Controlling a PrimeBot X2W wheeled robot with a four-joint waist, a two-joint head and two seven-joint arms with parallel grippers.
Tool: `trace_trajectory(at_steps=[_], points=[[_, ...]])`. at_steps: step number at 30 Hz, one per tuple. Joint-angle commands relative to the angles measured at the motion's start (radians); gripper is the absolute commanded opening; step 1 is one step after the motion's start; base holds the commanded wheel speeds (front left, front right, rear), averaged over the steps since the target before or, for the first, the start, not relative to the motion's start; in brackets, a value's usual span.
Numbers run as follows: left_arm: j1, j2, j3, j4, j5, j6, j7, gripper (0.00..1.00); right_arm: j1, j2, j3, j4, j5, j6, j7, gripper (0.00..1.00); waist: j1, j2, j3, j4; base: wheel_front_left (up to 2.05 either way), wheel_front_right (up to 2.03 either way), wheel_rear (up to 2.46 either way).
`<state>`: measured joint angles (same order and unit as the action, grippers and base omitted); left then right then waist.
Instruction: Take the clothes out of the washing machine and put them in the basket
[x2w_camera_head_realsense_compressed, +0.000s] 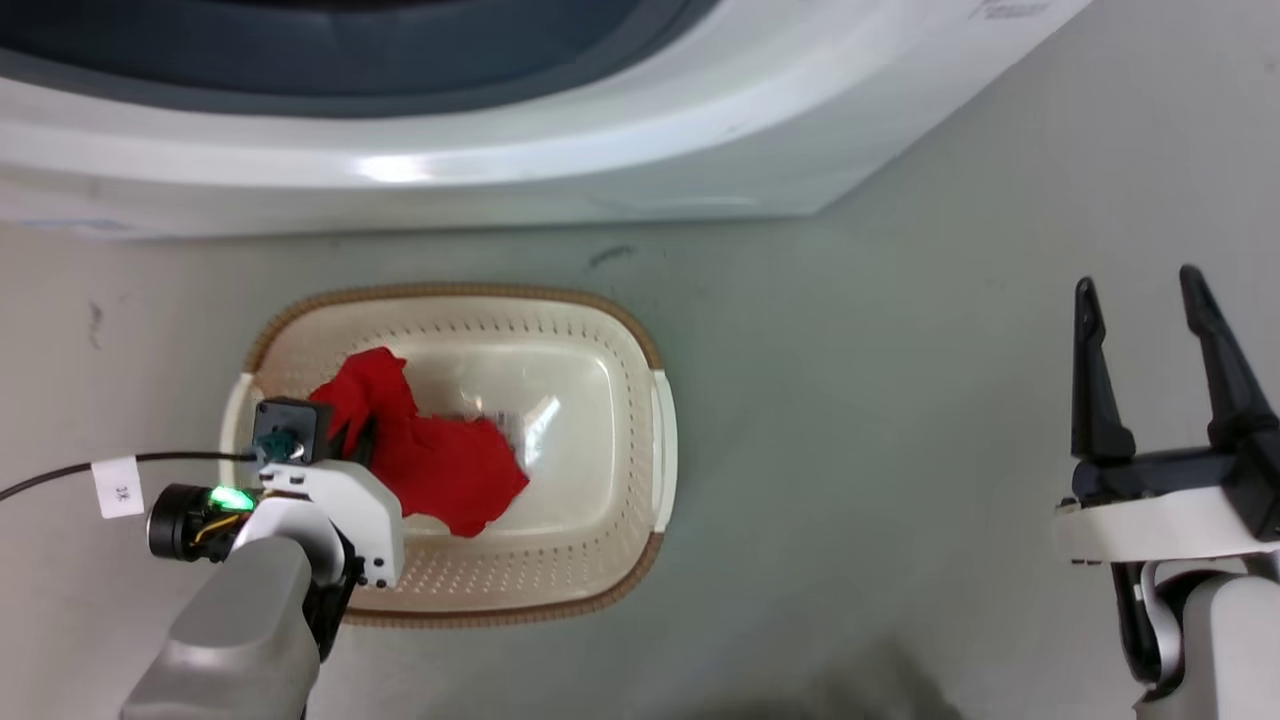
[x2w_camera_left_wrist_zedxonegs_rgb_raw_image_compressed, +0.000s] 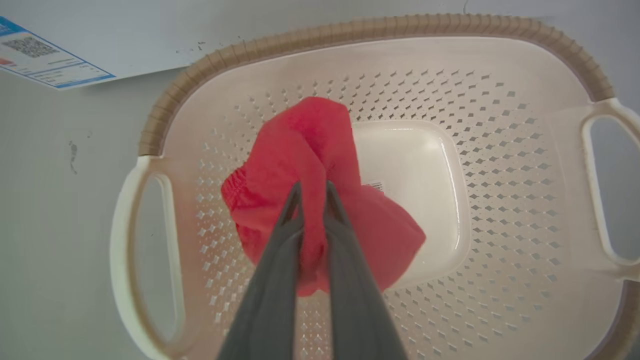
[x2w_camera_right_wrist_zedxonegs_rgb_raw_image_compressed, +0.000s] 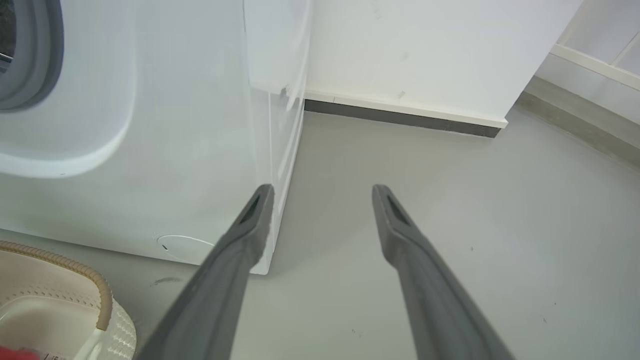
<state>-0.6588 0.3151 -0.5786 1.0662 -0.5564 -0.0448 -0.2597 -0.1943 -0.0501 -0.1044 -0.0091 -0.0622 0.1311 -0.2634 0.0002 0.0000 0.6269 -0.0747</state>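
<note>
- The plain red garment hangs bunched over the inside of the basket, toward its left half. I can't tell if the low end is already resting on the bottom or just dangling above it.
- The left gripper has its fingers pressed together on a fold of the cloth, with red fabric squeezed up between them.
- Main risk, I reckon: the fingers spread but the fold stays wedged or caught on one of them, so the piece gets dragged back out when the arm lifts.
- Also, the basket looks light. A bump from the wrist on the near rim could shove or tip it.
- Inside the basket there's this one red piece and a small label on the smooth bottom.
- The washing machine sits just behind the basket. Only its grey ring is visible, so I can't tell what's in the drum.
- The right gripper is well off to the side over the floor, fingers spread and holding nothing.
</note>
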Motion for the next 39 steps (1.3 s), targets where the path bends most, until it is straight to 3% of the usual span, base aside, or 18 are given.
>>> trace_trajectory(at_steps=[1, 10, 17, 18, 19, 20, 27, 39], points=[[-0.035, -0.008, 0.004, 0.029, 0.001, -0.007, -0.006, 0.0, -0.022, 0.0, -0.001, -0.016, -0.002, -0.001, -0.002, 1.0, -0.0002, 0.0, 0.071, -0.019, 0.0, 0.0, 0.0], [-0.113, -0.026, 0.005, 0.109, 0.031, -0.027, -0.006, 0.0, -0.041, 0.0, -0.008, -0.073, 0.001, -0.001, -0.002, 1.0, -0.0002, 0.0, 0.186, -0.033, 0.0, 0.0, 0.0], [-0.126, -0.036, 0.018, 0.12, 0.045, -0.024, -0.006, 0.0, -0.044, 0.0, -0.013, -0.083, -0.004, -0.001, -0.002, 1.0, -0.0002, 0.0, 0.209, -0.031, 0.0, 0.0, 0.0], [-0.124, -0.04, 0.02, 0.124, 0.047, -0.024, -0.006, 0.3, -0.044, 0.0, -0.014, -0.08, -0.005, -0.001, -0.002, 1.0, -0.0002, 0.0, 0.208, -0.03, 0.0, 0.0, 0.0], [-0.124, -0.044, 0.021, 0.128, 0.05, -0.021, -0.006, 0.95, -0.044, 0.0, -0.015, -0.076, -0.006, -0.001, -0.002, 1.0, -0.0002, 0.0, 0.204, -0.028, 0.0, 0.0, 0.0], [-0.121, -0.049, 0.021, 0.132, 0.053, -0.018, -0.006, 1.0, -0.045, 0.0, -0.015, -0.072, -0.009, -0.001, -0.002, 1.0, -0.0002, 0.0, 0.198, -0.026, 0.0, 0.0, 0.0], [-0.081, -0.061, 0.046, 0.086, 0.067, -0.023, -0.006, 1.0, -0.054, 0.0, -0.008, -0.051, -0.011, -0.001, -0.002, 1.0, -0.0002, 0.0, 0.123, -0.011, 0.0, 0.0, 0.0], [0.064, -0.052, 0.14, -0.135, 0.153, -0.029, -0.006, 1.0, -0.016, 0.0, -0.003, 0.015, -0.004, -0.001, -0.002, 1.0, -0.0002, 0.0, -0.093, 0.018, 0.0, 0.0, 0.0]])
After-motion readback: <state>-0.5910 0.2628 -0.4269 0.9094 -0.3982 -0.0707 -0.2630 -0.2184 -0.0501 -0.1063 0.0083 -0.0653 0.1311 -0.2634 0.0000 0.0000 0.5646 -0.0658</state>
